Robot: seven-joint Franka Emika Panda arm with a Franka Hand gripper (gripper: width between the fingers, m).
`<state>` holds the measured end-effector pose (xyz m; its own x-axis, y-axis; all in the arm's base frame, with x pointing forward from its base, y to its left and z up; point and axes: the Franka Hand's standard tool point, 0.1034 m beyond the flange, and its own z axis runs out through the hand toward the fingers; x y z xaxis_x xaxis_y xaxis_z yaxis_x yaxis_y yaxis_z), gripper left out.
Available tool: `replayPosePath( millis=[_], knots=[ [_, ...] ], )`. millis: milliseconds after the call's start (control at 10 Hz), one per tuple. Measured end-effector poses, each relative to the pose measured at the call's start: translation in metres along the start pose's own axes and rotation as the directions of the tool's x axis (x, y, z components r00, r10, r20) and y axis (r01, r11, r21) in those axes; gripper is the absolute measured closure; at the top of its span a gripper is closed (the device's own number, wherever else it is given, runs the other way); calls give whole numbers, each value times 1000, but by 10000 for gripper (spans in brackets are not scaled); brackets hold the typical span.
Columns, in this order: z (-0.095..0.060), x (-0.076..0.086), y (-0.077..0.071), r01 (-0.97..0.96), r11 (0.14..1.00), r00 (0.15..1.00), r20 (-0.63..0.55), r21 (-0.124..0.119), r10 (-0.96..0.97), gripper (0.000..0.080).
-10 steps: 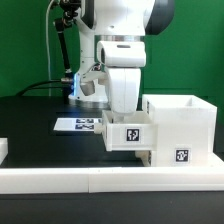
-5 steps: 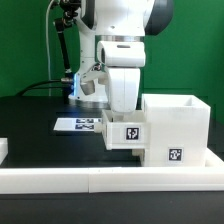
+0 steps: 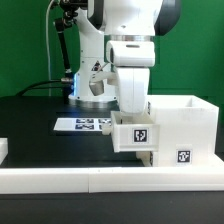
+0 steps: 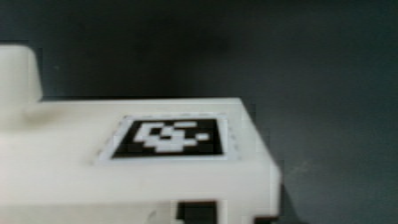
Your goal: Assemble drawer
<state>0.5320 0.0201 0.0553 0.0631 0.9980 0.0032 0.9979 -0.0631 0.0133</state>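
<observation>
Arm sits low over the small white drawer box, which is partly pushed into the larger open white drawer housing at the exterior view's right, against the white front rail. Gripper fingers are hidden behind the wrist and box, so can't tell if they're clamped or spread. To do it well: keep the box square to the opening, push straight and slow, don't let it cock; marker board stays clear behind.

You cannot see the pincer: in the exterior view the arm's white wrist housing covers it, just above the small drawer box. That box hides part of the marker board. The wrist view is blurred, and its edge crops the box
</observation>
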Motion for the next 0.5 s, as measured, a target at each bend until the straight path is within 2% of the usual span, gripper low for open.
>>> replayPosePath(
  millis=[500],
  knots=[
    [0, -1, 0, -1, 1000, 1000, 0, 0, 1, 755]
  ],
)
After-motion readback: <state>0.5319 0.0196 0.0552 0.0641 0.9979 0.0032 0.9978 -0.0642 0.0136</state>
